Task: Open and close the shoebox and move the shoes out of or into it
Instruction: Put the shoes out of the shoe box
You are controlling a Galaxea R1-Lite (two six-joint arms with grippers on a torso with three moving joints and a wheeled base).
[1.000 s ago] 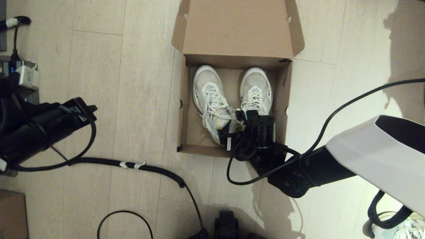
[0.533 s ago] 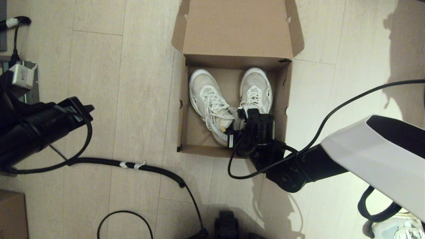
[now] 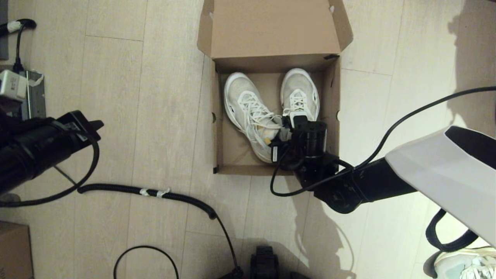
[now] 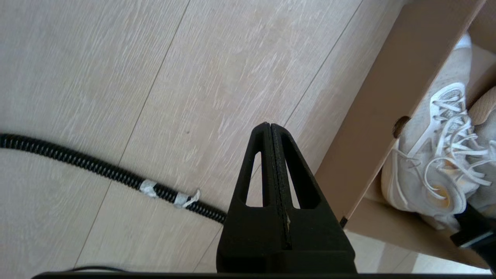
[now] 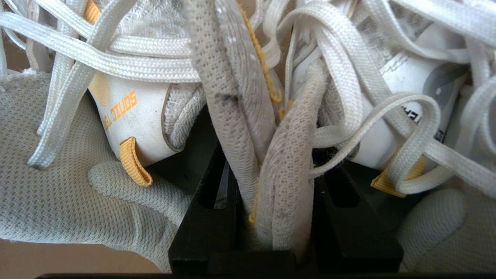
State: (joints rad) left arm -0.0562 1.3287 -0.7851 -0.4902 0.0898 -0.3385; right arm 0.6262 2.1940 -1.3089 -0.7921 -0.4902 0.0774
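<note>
The brown shoebox (image 3: 217, 128) stands open on the floor, its lid (image 3: 271, 31) folded back at the far side. Both white shoes lie inside, toes toward the lid: one on the left (image 3: 242, 100), one on the right (image 3: 298, 89). My right gripper (image 3: 285, 130) reaches into the box over the heels. In the right wrist view it (image 5: 277, 162) is shut on the shoes' mesh collars (image 5: 232, 116), pinched together between the black fingers (image 5: 205, 182), with laces draped around. My left gripper (image 4: 270, 126) hangs shut and empty over the floor, left of the box (image 4: 379, 108).
A black ribbed cable (image 3: 174, 197) crosses the floor in front of the box. A smaller brown carton (image 3: 13, 252) sits at the bottom left. Another sneaker (image 3: 465, 265) lies at the bottom right. Power gear (image 3: 11, 83) lies at the far left.
The box and shoes have slid away from me together with my right gripper. The left shoe's toe swung within the box. My left arm rose a little.
</note>
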